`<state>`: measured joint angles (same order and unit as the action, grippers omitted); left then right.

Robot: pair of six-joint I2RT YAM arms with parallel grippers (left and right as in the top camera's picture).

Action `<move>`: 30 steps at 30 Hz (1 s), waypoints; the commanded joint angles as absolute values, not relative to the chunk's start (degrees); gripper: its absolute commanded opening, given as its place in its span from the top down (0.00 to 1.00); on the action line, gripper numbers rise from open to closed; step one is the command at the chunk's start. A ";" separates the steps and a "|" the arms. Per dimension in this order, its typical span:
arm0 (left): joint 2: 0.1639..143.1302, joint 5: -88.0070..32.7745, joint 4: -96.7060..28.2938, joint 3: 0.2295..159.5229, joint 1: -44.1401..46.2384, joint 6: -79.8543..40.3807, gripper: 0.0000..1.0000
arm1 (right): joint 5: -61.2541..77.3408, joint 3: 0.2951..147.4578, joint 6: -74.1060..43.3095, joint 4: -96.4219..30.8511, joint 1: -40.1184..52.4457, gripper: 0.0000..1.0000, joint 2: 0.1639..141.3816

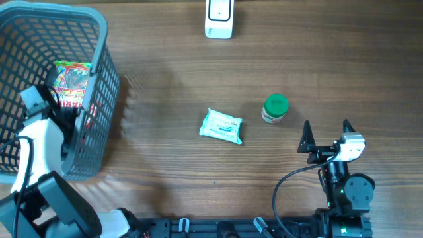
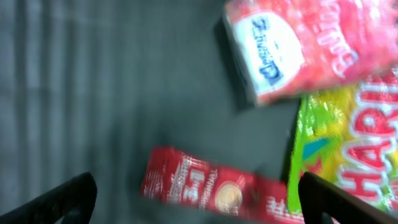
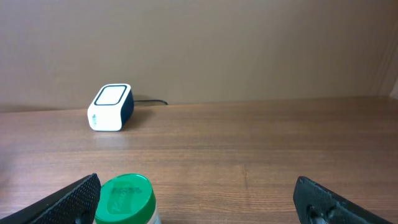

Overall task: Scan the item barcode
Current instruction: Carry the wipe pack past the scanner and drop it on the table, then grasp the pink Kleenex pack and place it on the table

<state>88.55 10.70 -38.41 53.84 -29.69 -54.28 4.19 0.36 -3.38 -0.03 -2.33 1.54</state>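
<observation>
You seem to be picking: left hand (image 2: 199, 204) hangs open above the red sachet (image 2: 208, 188) in the basket (image 1: 107, 92), right hand (image 1: 326, 131) open too; next, descend and grip.

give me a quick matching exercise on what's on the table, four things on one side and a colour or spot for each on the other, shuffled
Things:
1. scanner
2. jar
3. wipes packet
4. basket

Colour or spot:
a. grey mesh, far left
b. green lid
c. white, at the far edge
d. pale teal, near the centre

Pairs: 1-c, 2-b, 3-d, 4-a
</observation>
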 commanded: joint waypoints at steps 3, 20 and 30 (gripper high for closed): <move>88.09 14.22 -32.25 51.70 -29.80 -56.16 0.03 | 3.44 0.30 -3.11 0.08 -2.11 0.00 1.28; 89.21 18.48 -22.63 51.68 -29.91 -56.18 0.05 | 3.44 0.30 -3.14 0.08 -2.11 0.00 1.28; 98.78 18.24 -18.09 51.68 -29.91 -56.18 0.23 | 3.44 0.30 -3.11 0.08 -2.11 0.00 1.28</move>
<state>95.77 17.61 -19.09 51.96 -29.67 -55.99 4.19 0.36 -3.38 -0.05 -2.33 1.54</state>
